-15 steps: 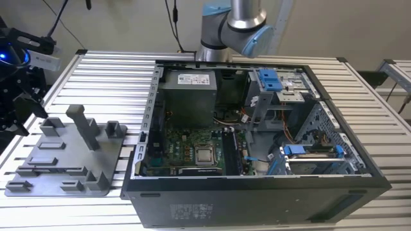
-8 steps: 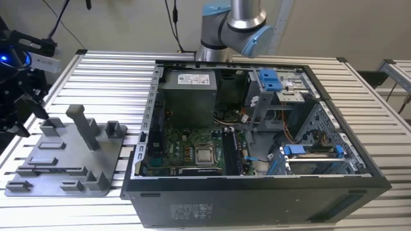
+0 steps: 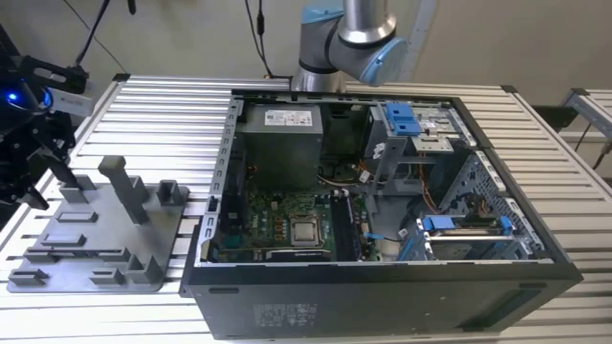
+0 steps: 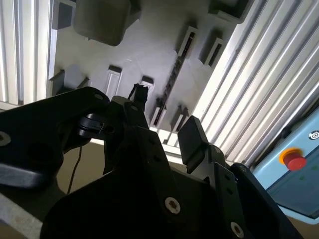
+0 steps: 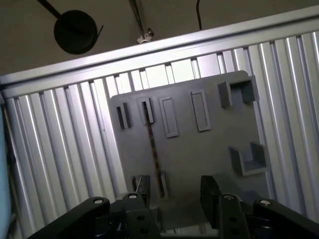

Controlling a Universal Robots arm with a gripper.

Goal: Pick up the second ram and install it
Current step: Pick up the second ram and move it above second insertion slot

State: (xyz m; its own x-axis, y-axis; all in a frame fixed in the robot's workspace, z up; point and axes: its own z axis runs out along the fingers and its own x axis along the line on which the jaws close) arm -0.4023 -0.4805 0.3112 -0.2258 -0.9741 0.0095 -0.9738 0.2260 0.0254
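The second ram [image 5: 153, 149] is a thin dark board standing on edge in a slot of the grey fixture tray [image 5: 199, 159]. The second wrist view shows the ram [image 4: 170, 85] as a narrow dark strip on the tray [image 4: 149, 45]. My gripper [image 5: 175, 191] hovers above the tray, open, with nothing between its fingers. The ram's near end lies below the gap, closer to one finger [image 5: 142, 185] than to the other. In the exterior view my gripper [image 3: 48, 183] hangs over the tray [image 3: 96, 251] at the view's left, away from the open computer case [image 3: 383, 208].
The case lies open on the ribbed aluminium table [image 3: 163, 115], showing the motherboard [image 3: 287, 222], a grey power-supply box [image 3: 279, 143] and blue drive clips [image 3: 403, 118]. Upright posts [image 3: 125, 186] rise from the tray. A red stop button [image 4: 294, 160] sits off the table.
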